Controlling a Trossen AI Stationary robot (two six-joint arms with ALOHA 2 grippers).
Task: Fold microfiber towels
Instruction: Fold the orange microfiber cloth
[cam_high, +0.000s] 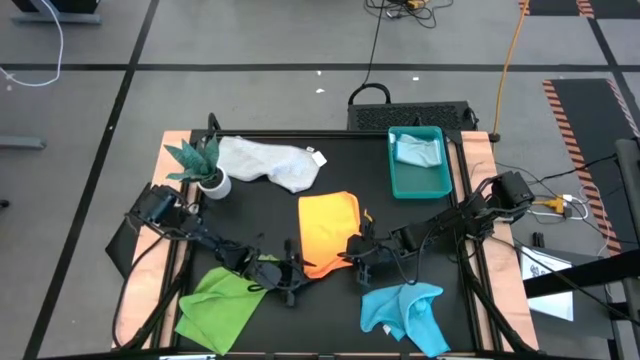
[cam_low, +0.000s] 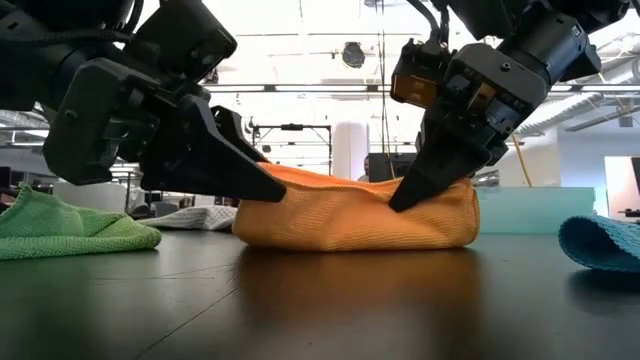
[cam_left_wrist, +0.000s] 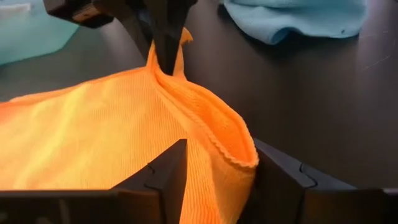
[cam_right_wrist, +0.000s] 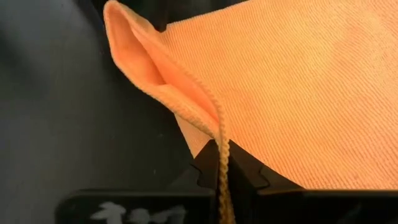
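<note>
The orange towel (cam_high: 326, 232) lies mid-table, its near edge drawn up between both grippers. My right gripper (cam_right_wrist: 222, 163) is shut on its near right corner. My left gripper (cam_left_wrist: 217, 155) stands open at the near left corner, one finger on each side of the raised cloth. A lime green towel (cam_high: 218, 306) lies bunched at the near left and a turquoise towel (cam_high: 405, 315) at the near right. A white towel (cam_high: 265, 160) lies at the far side. A pale blue towel (cam_high: 417, 150) rests in the teal tray (cam_high: 400, 185). My left gripper has the towel's near left corner between its open fingers; the hemmed edge (cam_left_wrist: 241, 158) lies against the inner face of one finger (cam_left_wrist: 277, 177). The fingers come slanting down from the table's left. The rest of the cloth lies on the table. My right gripper pinches the towel's hemmed edge (cam_right_wrist: 219, 144) at the near right corner between its two fingers. The fingers (cam_low: 410, 195) slant down from the table's right. The corner is raised a little off the table; one layer or several, I cannot tell.
A small green plant in a white pot (cam_high: 205, 170) stands at the far left. The teal tray sits at the far right. Bare dark tabletop (cam_high: 340, 310) shows between the green and turquoise towels.
</note>
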